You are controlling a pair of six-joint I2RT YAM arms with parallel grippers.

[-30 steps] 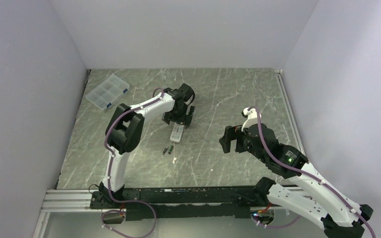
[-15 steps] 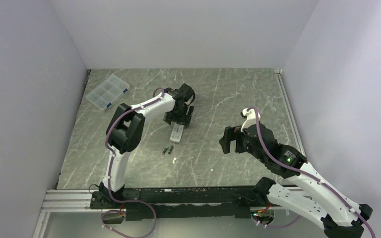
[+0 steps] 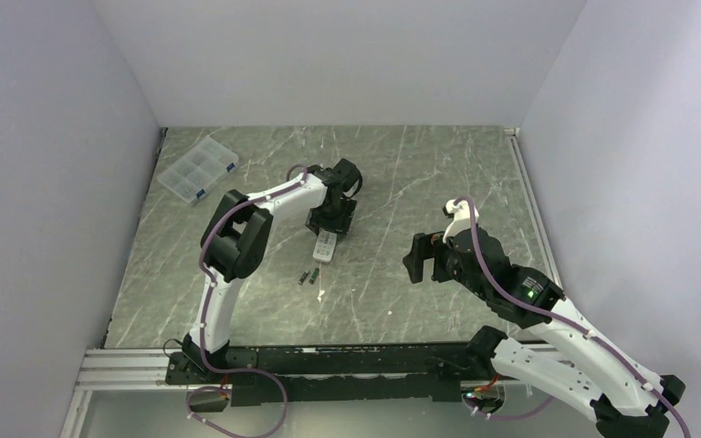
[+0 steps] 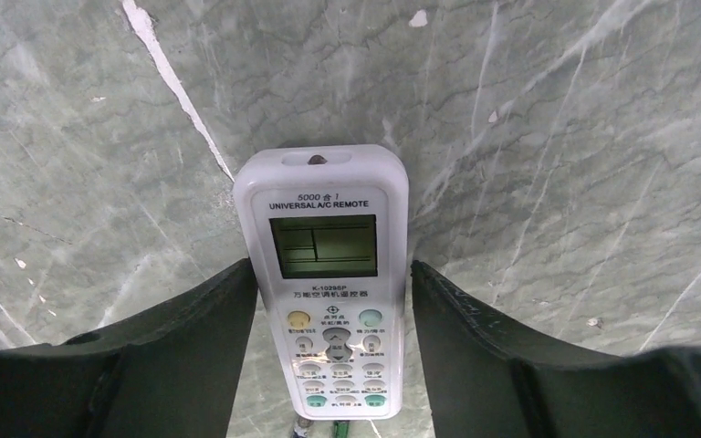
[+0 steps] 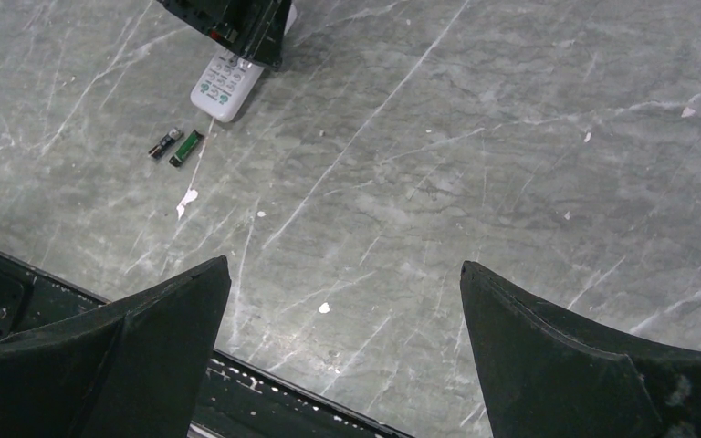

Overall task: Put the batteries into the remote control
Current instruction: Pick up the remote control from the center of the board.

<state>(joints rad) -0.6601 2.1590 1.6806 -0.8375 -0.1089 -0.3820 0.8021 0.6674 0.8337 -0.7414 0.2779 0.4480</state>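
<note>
The white remote control lies flat on the table with its screen and buttons up; the top view shows it mid-table. My left gripper straddles its upper half. The left finger touches the remote's side, and the right finger stands a sliver off it. The two batteries lie side by side just below the remote's button end, also seen in the right wrist view. My right gripper hovers wide open over bare table to the right, holding nothing.
A clear compartment box with blue clips sits at the back left. A small white piece lies just near of the batteries. The black rail runs along the near edge. Walls close in the left, back and right.
The left gripper's jaws have narrowed around the remote and the wrist has shifted slightly towards it. The right arm, the remote and the batteries have not moved.
</note>
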